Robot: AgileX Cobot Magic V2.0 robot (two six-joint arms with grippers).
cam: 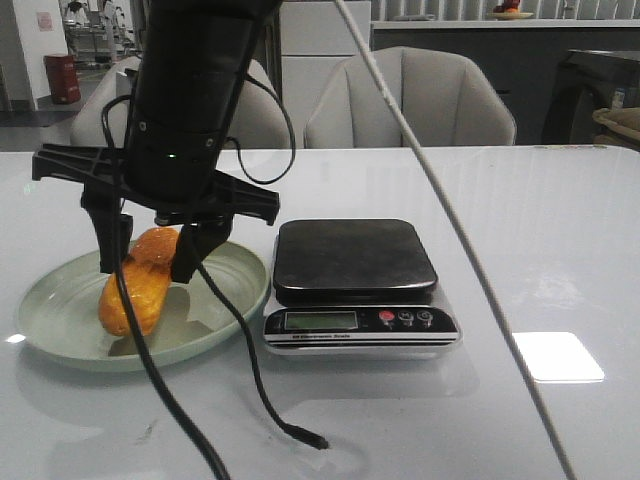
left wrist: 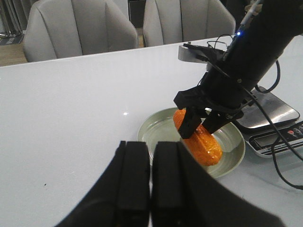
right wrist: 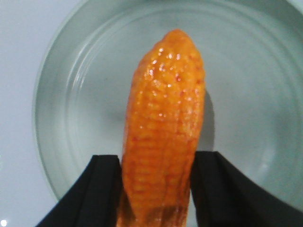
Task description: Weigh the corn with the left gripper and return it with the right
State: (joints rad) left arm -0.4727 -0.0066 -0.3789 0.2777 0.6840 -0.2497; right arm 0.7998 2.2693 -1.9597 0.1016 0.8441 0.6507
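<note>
Corn over pale green plate, right fingers grasping it, left fingers clenched, nothing held.

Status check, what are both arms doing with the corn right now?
Right end effector shut on corn, over the plate. Left end effector shut, empty, standing off. Scale platform bare.

Orange kernel-rowed corn, pale green plate, black claw.
</note>
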